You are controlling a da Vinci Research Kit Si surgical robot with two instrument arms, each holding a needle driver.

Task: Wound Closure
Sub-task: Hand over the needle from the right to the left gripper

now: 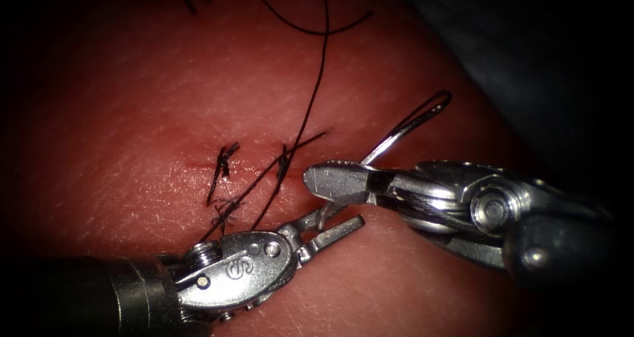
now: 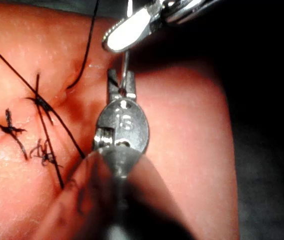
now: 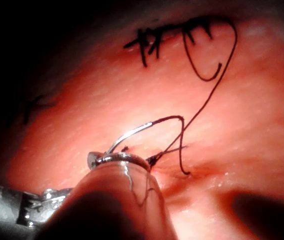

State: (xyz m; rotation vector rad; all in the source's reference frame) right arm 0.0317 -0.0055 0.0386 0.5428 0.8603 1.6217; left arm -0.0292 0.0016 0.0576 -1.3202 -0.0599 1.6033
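My right tool (image 1: 333, 180) clamps the thin curved steel needle (image 1: 403, 129) mid-curve, clear of the glossy tissue (image 1: 132, 112); my left tool (image 1: 337, 223) gapes around the needle's lower end beside black thread (image 1: 310, 106).

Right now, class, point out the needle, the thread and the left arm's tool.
needle (image 1: 403, 131), endoscope view, on its curved body above the right arm's tool.
thread (image 1: 316, 89), endoscope view, on the long strand over the tissue.
left arm's tool (image 1: 333, 228), endoscope view, between its open jaws.
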